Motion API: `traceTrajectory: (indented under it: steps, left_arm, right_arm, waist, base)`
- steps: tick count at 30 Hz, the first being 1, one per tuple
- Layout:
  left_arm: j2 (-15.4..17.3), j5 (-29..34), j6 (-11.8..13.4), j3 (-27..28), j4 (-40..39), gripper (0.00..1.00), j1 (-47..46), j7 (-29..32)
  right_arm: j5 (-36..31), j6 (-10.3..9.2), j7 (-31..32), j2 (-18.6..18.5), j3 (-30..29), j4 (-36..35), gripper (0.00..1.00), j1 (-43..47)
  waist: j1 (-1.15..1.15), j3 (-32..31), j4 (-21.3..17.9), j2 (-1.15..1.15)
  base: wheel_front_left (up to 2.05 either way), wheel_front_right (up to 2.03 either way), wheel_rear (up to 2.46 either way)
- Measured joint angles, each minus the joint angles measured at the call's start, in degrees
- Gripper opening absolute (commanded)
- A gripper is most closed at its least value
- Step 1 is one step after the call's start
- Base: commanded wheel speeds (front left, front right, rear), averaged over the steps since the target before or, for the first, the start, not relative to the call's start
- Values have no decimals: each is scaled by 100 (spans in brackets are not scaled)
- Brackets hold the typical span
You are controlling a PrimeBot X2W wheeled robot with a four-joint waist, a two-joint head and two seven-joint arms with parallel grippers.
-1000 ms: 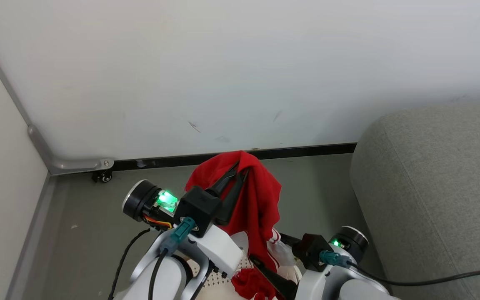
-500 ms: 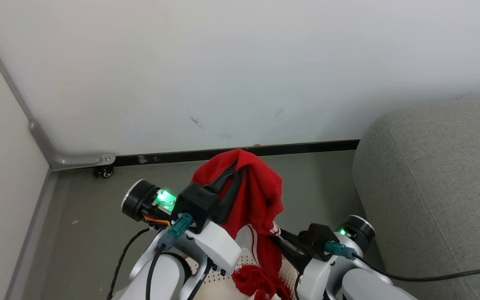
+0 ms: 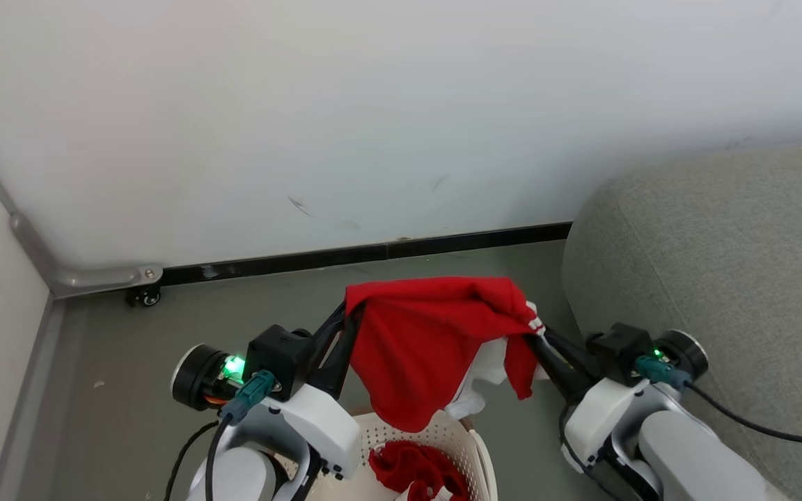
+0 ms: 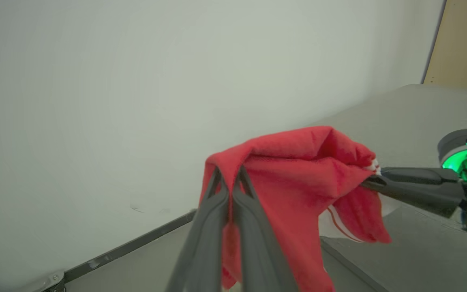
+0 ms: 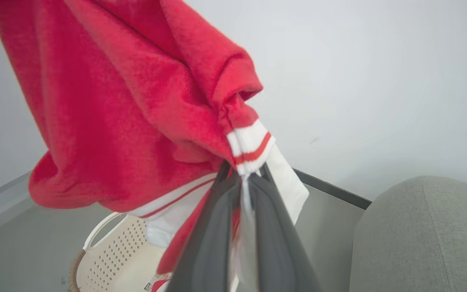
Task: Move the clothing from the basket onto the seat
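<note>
Clothing, item in hand: a bright red soft fabric garment [image 3: 436, 334] with white striped cuff trim, hanging in the air between my two grippers, above the cream-white perforated plastic laundry basket [image 3: 474, 445]. Grip state: left gripper [image 3: 349, 313] is clenched on the garment's left top corner; right gripper [image 3: 535, 337] is clenched on the striped cuff end, with a white layer of the fabric caught in the same pinch. Long axis of the garment: its top edge, pulled close to level from left to right across the head view, with the body sagging below it toward the basket mouth. I cannot tell whether the lowest fold is clear of the rim. A second garment [image 3: 411, 470], also red and crumpled, lies in the basket bottom. Key relation: the large grey fabric-upholstered sofa seat [image 3: 721, 264] lies to my right, near the right gripper and beyond it; the left gripper is well apart from it. Judgement: the right arm is nearer and should lead, carrying rightward along the garment's own long axis, so the cuff end arrives first and the left corner trails. The hanging drape probably needs lift, or it may drag on the sofa's rounded edge.
</note>
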Motion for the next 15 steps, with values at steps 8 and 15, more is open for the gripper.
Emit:
traceTrajectory:
  steps: [8,15]
  left_arm:
    - [-20,-231,-158,-8,125,98,140,-174]
    - [-59,-476,-399,-51,240,100,321,-342]
  right_arm:
    - [58,0,-18,-93,-338,-258,0,-2]
    - [115,0,-20,-135,-438,-370,0,2]
  waist:
    - [0,-6,-185,0]
    - [0,-47,-312,0]
  base:
    - [0,0,0]
    - [0,0,0]
